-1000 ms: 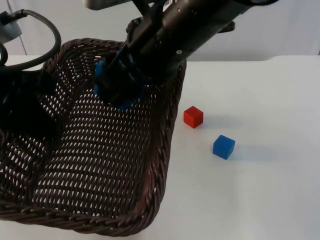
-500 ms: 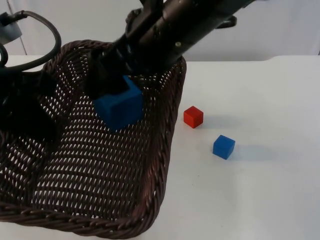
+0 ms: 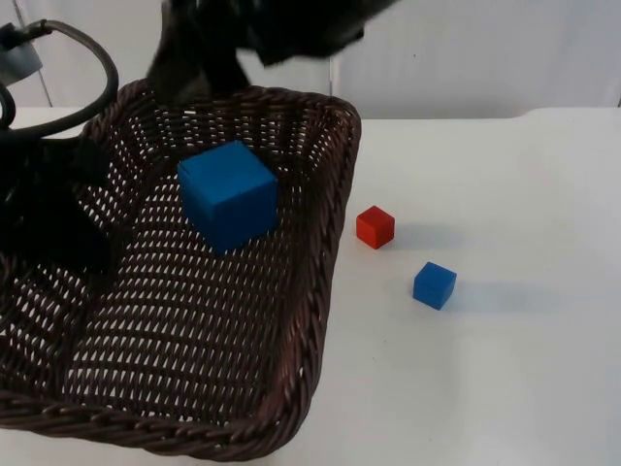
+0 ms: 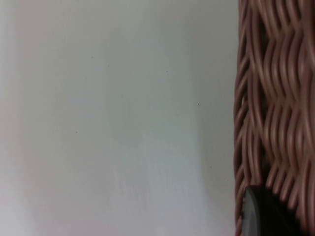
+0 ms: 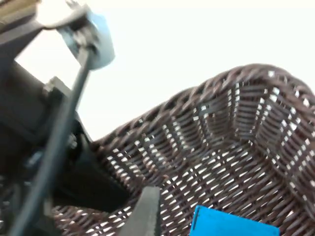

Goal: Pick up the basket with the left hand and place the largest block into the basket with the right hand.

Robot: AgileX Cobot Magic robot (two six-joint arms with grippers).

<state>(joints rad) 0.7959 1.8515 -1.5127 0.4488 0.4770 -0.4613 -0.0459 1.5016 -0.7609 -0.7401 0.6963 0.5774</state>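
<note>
The dark brown wicker basket (image 3: 328, 254) is held off the table at the left, with my left gripper (image 3: 80, 209) shut on its left rim. The left wrist view shows the woven rim (image 4: 268, 98) close beside a black fingertip (image 4: 263, 216). The large blue block (image 3: 229, 194) lies free on the basket's floor, near its far side. My right gripper (image 3: 199, 70) hangs open above the basket's far rim, apart from the block. From the right wrist I see the basket (image 5: 236, 128) and the block's blue top (image 5: 231, 226) below.
A small red block (image 3: 375, 227) and a small blue block (image 3: 434, 285) sit on the white table (image 3: 505, 369) just right of the basket. The grey partition wall runs behind. The far right of the table is bare.
The right gripper has let go of the large blue block and risen up and back out of the basket. The block now rests on the basket's floor. The left arm has held still.
</note>
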